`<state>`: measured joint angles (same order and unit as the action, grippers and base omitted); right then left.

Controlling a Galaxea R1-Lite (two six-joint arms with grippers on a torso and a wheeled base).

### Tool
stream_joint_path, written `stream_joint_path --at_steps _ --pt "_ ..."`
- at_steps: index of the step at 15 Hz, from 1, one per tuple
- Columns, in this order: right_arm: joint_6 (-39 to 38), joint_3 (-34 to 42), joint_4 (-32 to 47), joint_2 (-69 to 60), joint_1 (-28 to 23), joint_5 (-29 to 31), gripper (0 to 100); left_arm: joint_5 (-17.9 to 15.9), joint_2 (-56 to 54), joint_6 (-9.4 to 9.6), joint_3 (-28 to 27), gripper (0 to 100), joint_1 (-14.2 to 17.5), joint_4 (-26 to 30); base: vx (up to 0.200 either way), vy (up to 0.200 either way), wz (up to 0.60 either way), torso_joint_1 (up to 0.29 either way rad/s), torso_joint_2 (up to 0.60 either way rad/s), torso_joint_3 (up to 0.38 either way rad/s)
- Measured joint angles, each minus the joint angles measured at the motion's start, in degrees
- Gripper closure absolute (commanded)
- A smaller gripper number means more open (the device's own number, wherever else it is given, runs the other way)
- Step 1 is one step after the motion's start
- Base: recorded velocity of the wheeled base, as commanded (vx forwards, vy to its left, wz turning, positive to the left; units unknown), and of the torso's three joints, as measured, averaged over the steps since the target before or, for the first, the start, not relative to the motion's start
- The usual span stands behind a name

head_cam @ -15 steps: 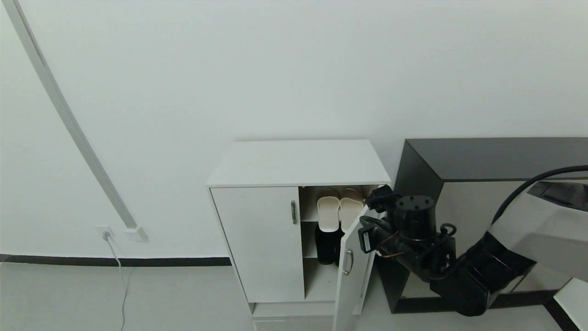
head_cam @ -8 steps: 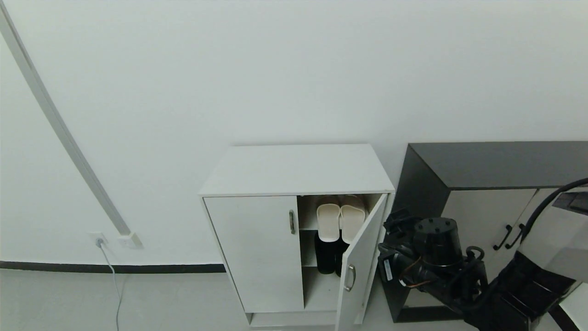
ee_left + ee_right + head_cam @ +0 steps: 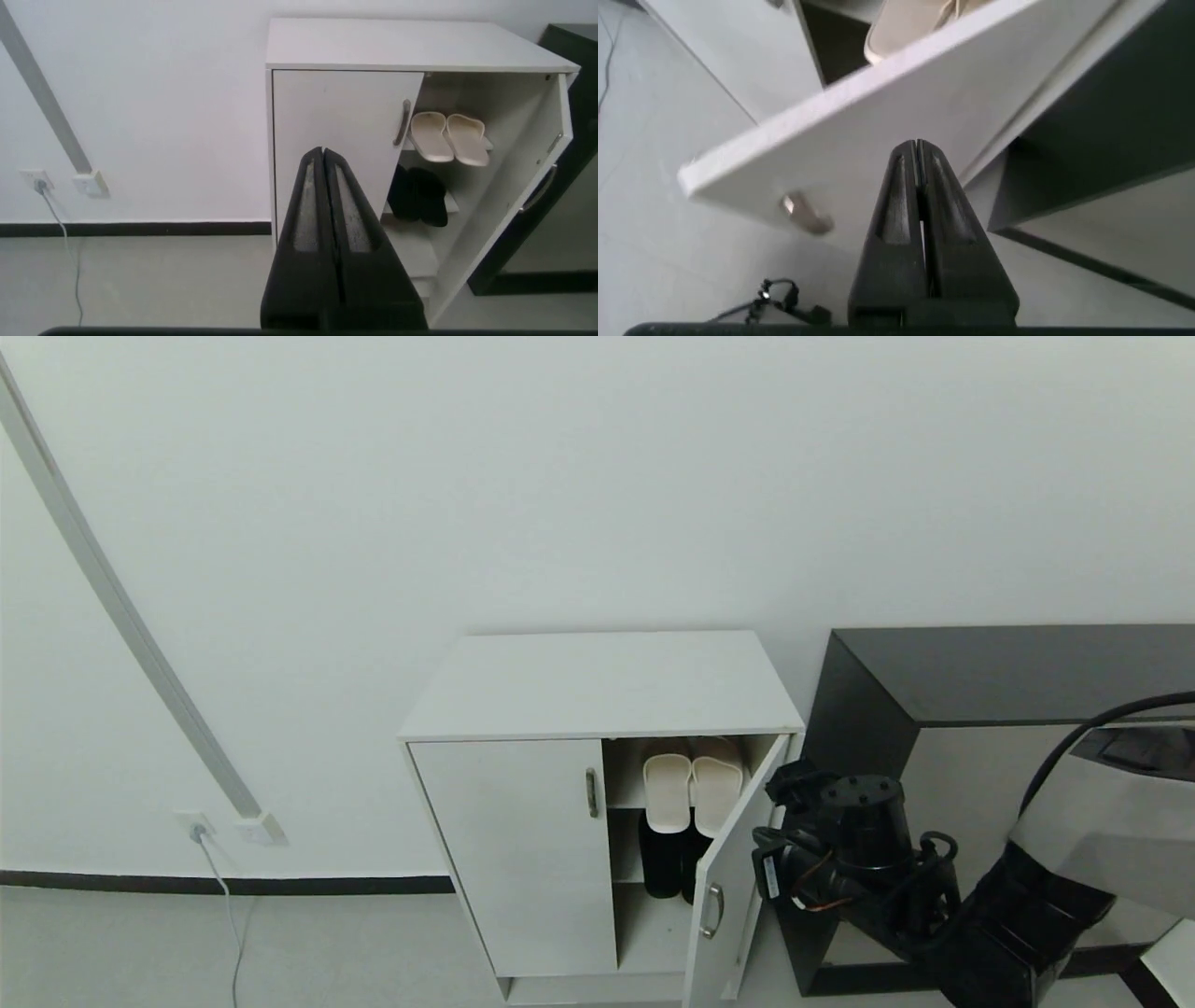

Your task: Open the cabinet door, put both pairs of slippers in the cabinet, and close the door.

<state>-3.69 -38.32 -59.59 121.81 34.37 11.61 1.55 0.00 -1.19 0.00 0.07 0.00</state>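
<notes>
Beside the half-open cabinet door [image 3: 733,859], right gripper [image 3: 920,151] with fingers [image 3: 898,191] together.

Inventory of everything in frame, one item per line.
White cabinet: one, white, against the wall.
Left door: one, white, shut.
Right door: one, white, part open.
Cream slippers: one pair, cream, upper shelf.
Black slippers: one pair, black, shelf below.
Dark cabinet: one, black, right of the white one.
Wall conduit: one, pale, slanting, left wall.
Wall socket: one, white, low on wall, cable plugged in.
Left pincer: one, black, shut, facing the cabinet.
Right pincer: one, black, shut, by the right door.
</notes>
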Motion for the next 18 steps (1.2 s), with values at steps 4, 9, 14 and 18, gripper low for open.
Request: stream_joint_path --at_steps 4,9,14,18 --pt "-0.65 -5.80 0.15 3.90 -0.88 0.10 100 0.01 0.00 0.00 0.00 100 0.00 0.00 0.000 0.000 0.00 0.000 0.00 0.000" --pt "-0.57 -11.29 0.22 7.79 -1.55 0.11 100 0.01 0.00 0.00 0.00 100 0.00 0.00 0.000 0.000 0.00 0.000 0.00 0.000" --pt "-0.55 -18.54 2.55 11.70 -2.18 0.16 100 0.00 0.00 0.00 0.00 100 0.00 0.00 0.000 0.000 0.00 0.000 0.00 0.000" --pt "-0.55 -24.58 3.54 14.96 -2.67 0.18 100 0.01 0.00 -0.02 0.00 100 0.00 0.00 0.000 0.000 0.00 0.000 0.00 0.000"
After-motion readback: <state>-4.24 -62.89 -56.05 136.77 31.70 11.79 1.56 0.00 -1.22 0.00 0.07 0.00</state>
